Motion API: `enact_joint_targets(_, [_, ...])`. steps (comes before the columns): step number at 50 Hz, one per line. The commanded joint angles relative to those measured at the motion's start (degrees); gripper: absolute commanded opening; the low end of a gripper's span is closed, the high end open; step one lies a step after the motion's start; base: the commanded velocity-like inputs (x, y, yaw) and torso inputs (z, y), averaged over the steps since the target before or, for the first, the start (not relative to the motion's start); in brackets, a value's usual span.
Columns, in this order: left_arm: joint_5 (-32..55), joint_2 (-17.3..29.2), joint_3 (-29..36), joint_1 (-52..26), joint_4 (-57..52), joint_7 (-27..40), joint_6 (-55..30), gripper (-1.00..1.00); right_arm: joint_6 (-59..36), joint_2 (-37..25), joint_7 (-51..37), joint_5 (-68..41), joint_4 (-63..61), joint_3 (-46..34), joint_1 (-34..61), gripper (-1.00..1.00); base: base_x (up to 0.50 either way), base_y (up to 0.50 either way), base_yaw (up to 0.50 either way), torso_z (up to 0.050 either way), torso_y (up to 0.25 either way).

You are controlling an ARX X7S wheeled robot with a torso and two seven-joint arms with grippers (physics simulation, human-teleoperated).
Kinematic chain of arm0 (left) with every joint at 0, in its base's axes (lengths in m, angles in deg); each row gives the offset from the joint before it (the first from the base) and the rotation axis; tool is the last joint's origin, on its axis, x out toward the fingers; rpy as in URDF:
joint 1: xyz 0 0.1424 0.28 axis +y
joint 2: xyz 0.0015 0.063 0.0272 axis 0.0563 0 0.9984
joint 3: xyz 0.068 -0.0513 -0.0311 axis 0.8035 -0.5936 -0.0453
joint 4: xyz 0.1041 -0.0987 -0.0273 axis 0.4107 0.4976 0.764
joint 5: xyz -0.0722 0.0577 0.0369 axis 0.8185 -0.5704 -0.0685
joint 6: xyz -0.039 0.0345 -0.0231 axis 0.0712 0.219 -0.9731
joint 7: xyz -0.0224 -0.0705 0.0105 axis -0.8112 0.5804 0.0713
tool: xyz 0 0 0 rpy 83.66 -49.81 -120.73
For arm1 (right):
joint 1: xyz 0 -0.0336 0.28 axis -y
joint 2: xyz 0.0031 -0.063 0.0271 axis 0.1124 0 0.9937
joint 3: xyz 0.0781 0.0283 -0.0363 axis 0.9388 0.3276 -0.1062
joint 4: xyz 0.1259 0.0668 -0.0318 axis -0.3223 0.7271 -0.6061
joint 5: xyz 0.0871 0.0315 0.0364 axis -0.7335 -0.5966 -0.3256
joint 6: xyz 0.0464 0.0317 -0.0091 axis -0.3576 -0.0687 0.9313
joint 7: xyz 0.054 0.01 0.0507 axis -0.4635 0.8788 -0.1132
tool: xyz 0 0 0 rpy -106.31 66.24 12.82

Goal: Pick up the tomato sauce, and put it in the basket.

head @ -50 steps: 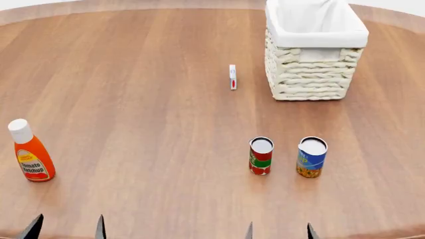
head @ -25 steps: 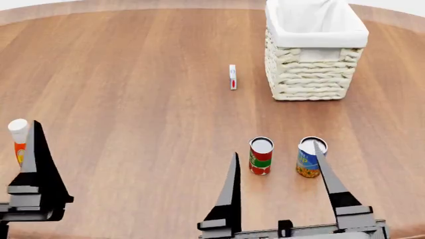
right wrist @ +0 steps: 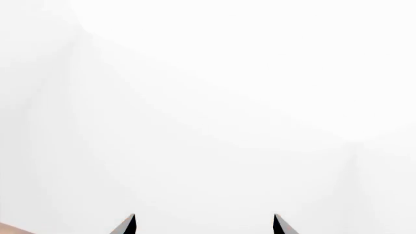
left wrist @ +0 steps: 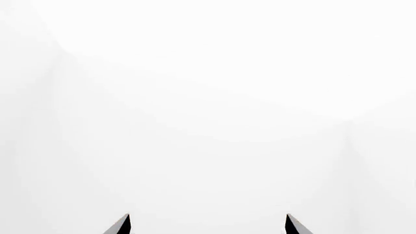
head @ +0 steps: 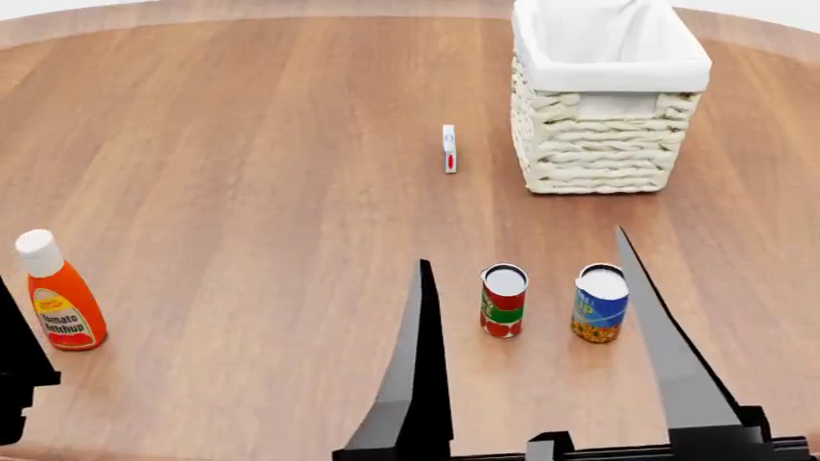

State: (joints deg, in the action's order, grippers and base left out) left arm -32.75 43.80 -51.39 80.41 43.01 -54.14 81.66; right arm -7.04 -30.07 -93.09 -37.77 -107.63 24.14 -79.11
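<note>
The tomato sauce (head: 504,301) is a small red can with a green band, upright on the wooden table toward the near right. The basket (head: 602,144), cream wicker with a white lining, stands at the far right. My right gripper (head: 521,246) is open; in the head view its two dark fingers rise on either side of the tomato sauce and the neighbouring can, nothing between them. Only a dark edge of my left gripper's finger (head: 13,355) shows at the near left. Both wrist views show plain white, with the left gripper (left wrist: 208,215) and the right gripper (right wrist: 204,215) open.
A blue-and-yellow can (head: 600,303) stands just right of the tomato sauce. An orange ketchup bottle (head: 60,293) with a white cap is at the near left. A small white-and-red box (head: 448,148) stands left of the basket. The table (head: 256,144) is brown wood.
The right gripper's fingers have risen higher in the head view, now framing both cans. The left gripper has dropped toward the lower left edge, uncovering the ketchup bottle.
</note>
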Motion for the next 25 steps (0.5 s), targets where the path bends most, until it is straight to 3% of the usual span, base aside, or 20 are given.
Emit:
enact_joint_targets(1, [0.8, 0.8, 0.4, 0.1, -0.3, 0.8, 0.1, 1.00, -1.1, -0.7, 0.2, 1.7, -0.8, -1.1, 0.7, 1.00, 0.02, 0.00, 0.00, 0.000, 0.000])
enact_joint_targets(25, [1.4, 2.3, 1.1, 0.7, -0.5, 2.3, 0.9, 1.00, -1.4, -1.4, -0.6, 2.3, -0.9, -1.6, 0.6, 1.00, 0.19, 0.00, 0.00, 0.000, 0.000])
